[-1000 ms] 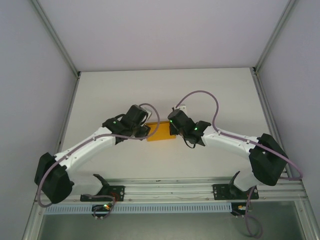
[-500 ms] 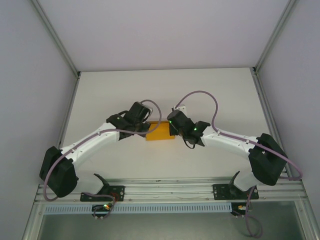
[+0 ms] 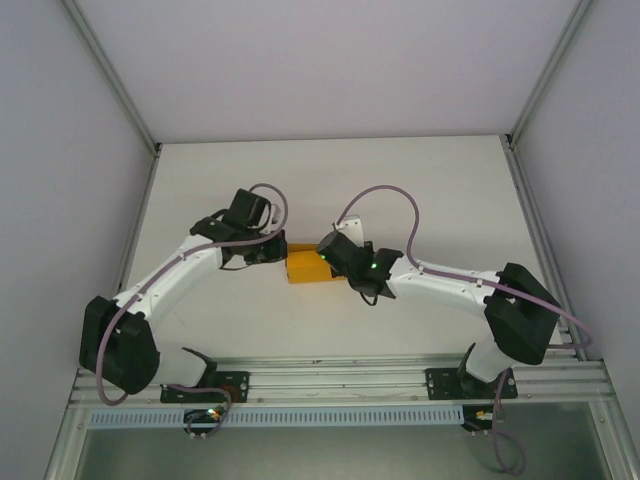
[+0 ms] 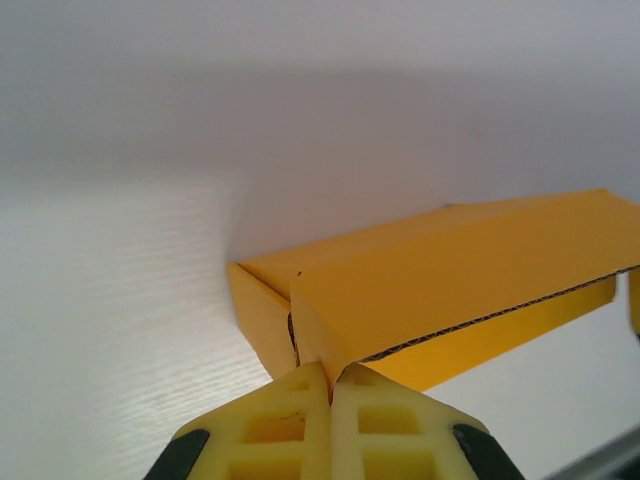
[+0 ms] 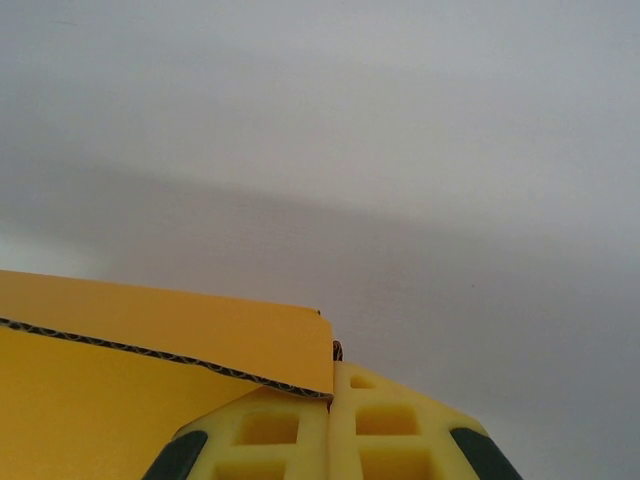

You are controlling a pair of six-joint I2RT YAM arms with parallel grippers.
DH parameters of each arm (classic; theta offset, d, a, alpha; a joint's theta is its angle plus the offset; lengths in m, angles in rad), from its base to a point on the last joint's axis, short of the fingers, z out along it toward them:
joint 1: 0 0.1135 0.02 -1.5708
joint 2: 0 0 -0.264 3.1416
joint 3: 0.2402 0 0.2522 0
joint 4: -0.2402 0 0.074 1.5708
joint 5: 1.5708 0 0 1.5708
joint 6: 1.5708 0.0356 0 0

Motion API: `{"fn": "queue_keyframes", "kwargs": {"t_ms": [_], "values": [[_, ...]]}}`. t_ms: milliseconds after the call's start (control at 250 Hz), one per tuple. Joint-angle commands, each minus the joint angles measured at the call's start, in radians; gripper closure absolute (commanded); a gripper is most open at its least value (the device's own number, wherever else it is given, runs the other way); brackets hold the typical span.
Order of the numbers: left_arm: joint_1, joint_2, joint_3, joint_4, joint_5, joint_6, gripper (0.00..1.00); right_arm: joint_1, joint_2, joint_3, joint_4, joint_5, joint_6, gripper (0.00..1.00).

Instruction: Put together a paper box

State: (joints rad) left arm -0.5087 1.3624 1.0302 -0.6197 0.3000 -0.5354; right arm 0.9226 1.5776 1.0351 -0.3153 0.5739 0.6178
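The paper box (image 3: 303,268) is a small, compact orange card shape held up above the white table between the two arms. My left gripper (image 3: 276,254) is at its left end. In the left wrist view the yellow fingers (image 4: 285,425) are shut on a folded corner of the paper box (image 4: 470,270), whose corrugated edge runs off to the right. My right gripper (image 3: 327,256) is at the box's right end. In the right wrist view its fingers (image 5: 400,430) are shut with an orange flap (image 5: 170,325) caught at the seam between the tips.
The white table (image 3: 440,190) is enclosed by grey walls with metal frame posts (image 3: 110,75). A small white tag (image 3: 356,227) sits on the right arm's cable behind the right wrist. The arms' mounting rail (image 3: 330,380) runs along the near edge.
Both grippers and the box have shifted to the left. The left arm's wrist has swung out to the left, and the right arm has reached further across after it.
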Motion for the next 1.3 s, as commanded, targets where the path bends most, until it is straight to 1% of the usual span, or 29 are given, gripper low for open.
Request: {"fn": "queue_keyframes", "kwargs": {"t_ms": [0,176,280,427,567,667,815,898,942,990,1094,1178,1226,1294], "values": [[0.037,0.008,-0.014,0.030,0.200,-0.081,1.00,0.009,0.055,-0.036,-0.197,0.000,0.026,1.00],[0.058,0.033,0.002,-0.003,0.251,-0.064,1.00,0.010,0.052,-0.041,-0.193,0.000,0.023,1.00],[0.048,0.045,0.016,-0.089,0.140,-0.015,1.00,0.012,0.052,-0.043,-0.190,0.000,0.023,1.00],[0.017,0.062,-0.048,-0.066,0.043,0.000,1.00,0.013,0.046,-0.055,-0.160,-0.008,0.022,1.00],[-0.038,0.058,-0.082,-0.058,-0.095,0.000,1.00,0.025,0.026,-0.072,-0.135,-0.011,0.007,1.00],[-0.047,0.055,-0.100,-0.059,-0.140,0.001,1.00,0.033,-0.015,-0.107,-0.090,-0.029,-0.019,0.95],[-0.081,0.050,-0.120,-0.064,-0.189,0.005,1.00,0.034,-0.111,-0.177,0.028,-0.091,-0.075,0.84],[-0.107,0.045,-0.132,-0.066,-0.223,0.001,1.00,0.033,-0.161,-0.190,0.069,-0.119,-0.095,0.73],[-0.114,0.042,-0.141,-0.062,-0.228,-0.003,1.00,0.034,-0.175,-0.187,0.079,-0.127,-0.112,0.66],[-0.114,0.044,-0.147,-0.055,-0.230,-0.008,1.00,0.032,-0.212,-0.180,0.089,-0.133,-0.136,0.63],[-0.117,0.044,-0.142,-0.049,-0.237,-0.009,1.00,0.025,-0.250,-0.156,0.084,-0.143,-0.160,0.47],[-0.122,0.038,-0.142,-0.039,-0.237,-0.005,1.00,0.003,-0.276,-0.151,0.090,-0.170,-0.161,0.28],[-0.123,0.034,-0.140,-0.033,-0.235,-0.002,1.00,-0.019,-0.285,-0.151,0.101,-0.191,-0.158,0.24],[-0.123,0.036,-0.137,-0.034,-0.236,0.003,1.00,-0.057,-0.288,-0.150,0.112,-0.213,-0.141,0.20]]}}
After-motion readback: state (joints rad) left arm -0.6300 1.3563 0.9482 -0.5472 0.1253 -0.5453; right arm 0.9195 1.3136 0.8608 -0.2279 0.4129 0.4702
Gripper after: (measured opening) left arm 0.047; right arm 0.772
